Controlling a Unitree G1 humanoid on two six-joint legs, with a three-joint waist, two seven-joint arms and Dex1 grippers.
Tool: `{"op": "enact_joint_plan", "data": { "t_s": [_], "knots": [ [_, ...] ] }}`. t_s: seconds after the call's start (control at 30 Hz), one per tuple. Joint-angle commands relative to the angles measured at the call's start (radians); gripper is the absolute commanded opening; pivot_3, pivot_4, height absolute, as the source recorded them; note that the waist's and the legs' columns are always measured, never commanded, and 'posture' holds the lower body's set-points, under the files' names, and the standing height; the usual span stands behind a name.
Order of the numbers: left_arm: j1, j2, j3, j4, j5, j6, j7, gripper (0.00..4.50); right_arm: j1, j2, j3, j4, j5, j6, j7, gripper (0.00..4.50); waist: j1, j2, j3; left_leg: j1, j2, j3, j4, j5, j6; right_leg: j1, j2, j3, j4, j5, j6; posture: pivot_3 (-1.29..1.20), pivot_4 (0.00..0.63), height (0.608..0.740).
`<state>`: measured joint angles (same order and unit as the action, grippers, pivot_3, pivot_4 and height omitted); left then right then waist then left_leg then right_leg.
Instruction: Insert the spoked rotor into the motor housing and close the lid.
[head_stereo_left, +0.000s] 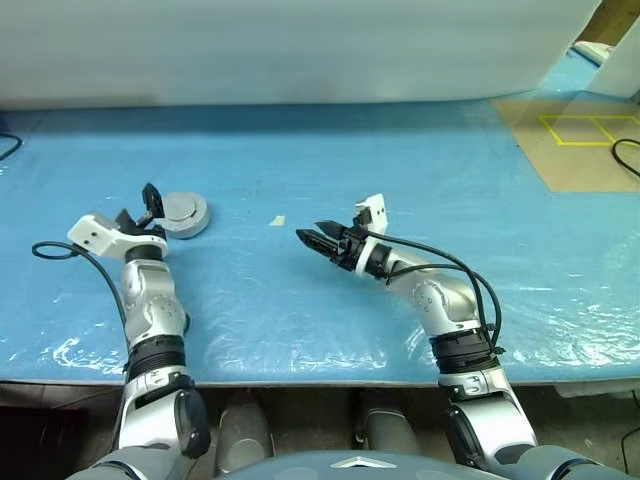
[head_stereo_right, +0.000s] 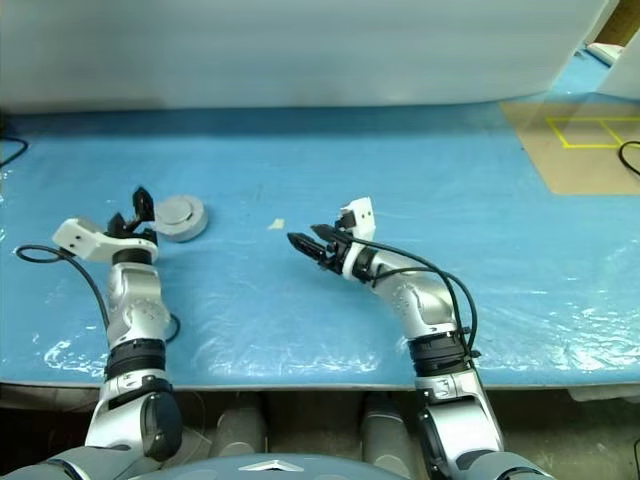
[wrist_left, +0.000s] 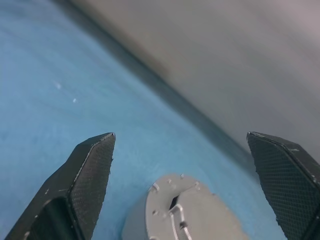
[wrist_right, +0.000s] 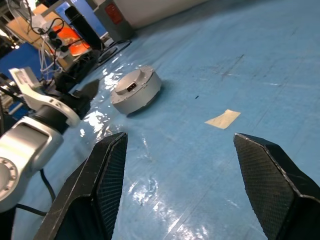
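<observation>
Head views place the motor housing (head_stereo_left: 181, 213), lid on, resting on the blue counter (head_stereo_left: 400, 160) just beside the left claw (head_stereo_left: 143, 206), which is spread wide and empty. Left wrist view has that disc low between parted fingers (wrist_left: 90, 170), untouched. Right wrist view shows the right claw (wrist_right: 175, 175) open, holding nothing, well apart from it. Risk: a stray sweep could knock the disc and unseat its lid.

the motor housing (head_stereo_left: 183, 213), a round grey disc with its lid on, lies flat on the blue table (head_stereo_left: 400, 180).
</observation>
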<state>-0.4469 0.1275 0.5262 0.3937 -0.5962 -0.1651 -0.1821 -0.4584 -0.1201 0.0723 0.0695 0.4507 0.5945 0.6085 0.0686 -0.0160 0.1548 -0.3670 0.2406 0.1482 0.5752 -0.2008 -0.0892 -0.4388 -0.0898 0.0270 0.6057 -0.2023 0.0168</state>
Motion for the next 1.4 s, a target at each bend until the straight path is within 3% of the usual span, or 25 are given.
{"op": "enact_joint_plan", "data": {
  "t_s": [0.03,0.27,0.5,0.63,0.9,1.4],
  "knots": [
    [0.027,0.033,-0.067,-0.110,-0.003,0.011,-0.137,4.45,0.005,-0.012,0.036,-0.003,-0.063,-0.117,0.023,3.56,0.000,0.000,0.000,0.000,0.000,0.000,0.000,0.000,0.000,0.000,0.000,0.000,0.000,0.000,0.000,0.00,0.150,0.740],
    [0.116,0.115,-0.215,-0.282,-0.023,0.153,-0.376,4.45,0.022,-0.085,0.131,0.057,-0.250,-0.400,0.071,3.56,-0.001,0.000,0.000,0.000,0.000,0.000,0.000,0.000,0.000,-0.001,0.000,0.000,0.000,0.000,0.000,0.00,0.150,0.740],
    [0.182,0.200,-0.307,-0.367,0.003,0.227,-0.509,4.45,0.013,-0.106,0.064,0.093,-0.219,-0.441,0.094,3.56,-0.008,0.000,0.000,0.000,0.000,0.001,0.000,0.000,0.000,-0.001,0.000,0.001,0.000,0.000,-0.001,0.00,0.150,0.740],
    [0.239,0.218,-0.335,-0.402,0.017,0.236,-0.555,4.50,0.019,-0.137,0.014,0.091,-0.181,-0.435,0.139,4.40,-0.015,0.000,0.000,0.000,0.000,0.001,-0.001,0.000,0.000,-0.001,0.000,0.001,0.000,0.000,-0.001,0.00,0.150,0.740],
    [0.296,0.262,-0.399,-0.493,0.060,0.280,-0.590,4.50,0.005,-0.189,-0.007,0.133,-0.197,-0.469,0.193,4.46,-0.022,0.000,0.000,0.001,0.000,0.001,0.000,0.000,0.001,-0.001,0.000,0.001,0.001,0.000,-0.001,0.00,0.150,0.740],
    [0.300,0.243,-0.422,-0.489,0.102,0.261,-0.584,4.50,0.060,-0.210,-0.003,0.068,-0.197,-0.464,0.210,4.46,-0.025,0.001,0.000,0.001,0.000,0.002,0.000,0.000,0.001,-0.001,0.000,0.001,0.001,0.000,-0.001,0.00,0.150,0.740]
  ]
}}
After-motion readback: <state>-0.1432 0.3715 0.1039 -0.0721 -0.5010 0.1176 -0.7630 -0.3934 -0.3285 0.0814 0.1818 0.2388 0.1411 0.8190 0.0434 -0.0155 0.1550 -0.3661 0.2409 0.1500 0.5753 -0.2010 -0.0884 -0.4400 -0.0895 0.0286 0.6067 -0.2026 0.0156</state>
